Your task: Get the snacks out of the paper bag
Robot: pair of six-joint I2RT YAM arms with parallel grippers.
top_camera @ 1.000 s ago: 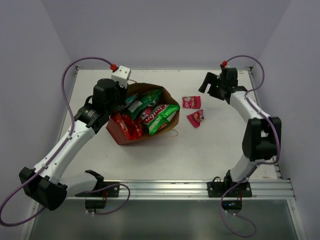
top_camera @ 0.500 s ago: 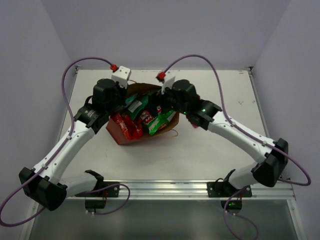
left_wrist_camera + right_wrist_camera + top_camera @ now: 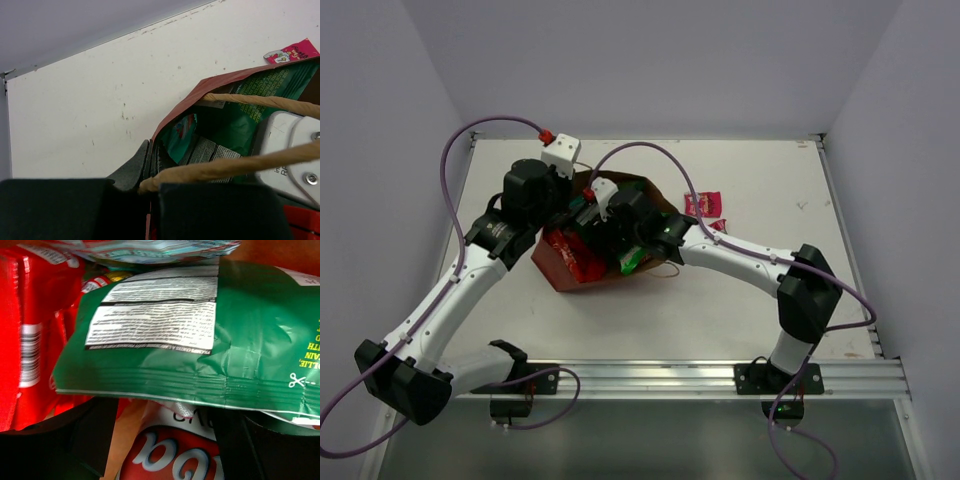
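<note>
The paper bag (image 3: pixel 558 272) stands upright, mouth facing up, full of snacks. My left gripper (image 3: pixel 563 205) is shut on the bag's far rim and string handle (image 3: pixel 240 100); its fingertips (image 3: pixel 145 162) pinch the red-brown edge (image 3: pixel 200 90). My right gripper (image 3: pixel 600 232) is open and reaches into the bag mouth. Its fingers (image 3: pixel 87 432) stand wide apart around a chip packet with a red logo (image 3: pixel 175 455), under the edge of a green packet (image 3: pixel 200 355). Red packets (image 3: pixel 30 330) lie to its left. Two small pink packets (image 3: pixel 703 203) lie on the table right of the bag.
The right arm's forearm (image 3: pixel 740 255) stretches across the table over one pink packet. A pink packet (image 3: pixel 292 51) shows beyond the bag in the left wrist view. Purple cables arch above both arms. White walls close the table's back and sides.
My right arm swung from the far right corner to the bag, and its gripper is now inside the bag mouth. My left gripper has stayed clamped on the rim.
</note>
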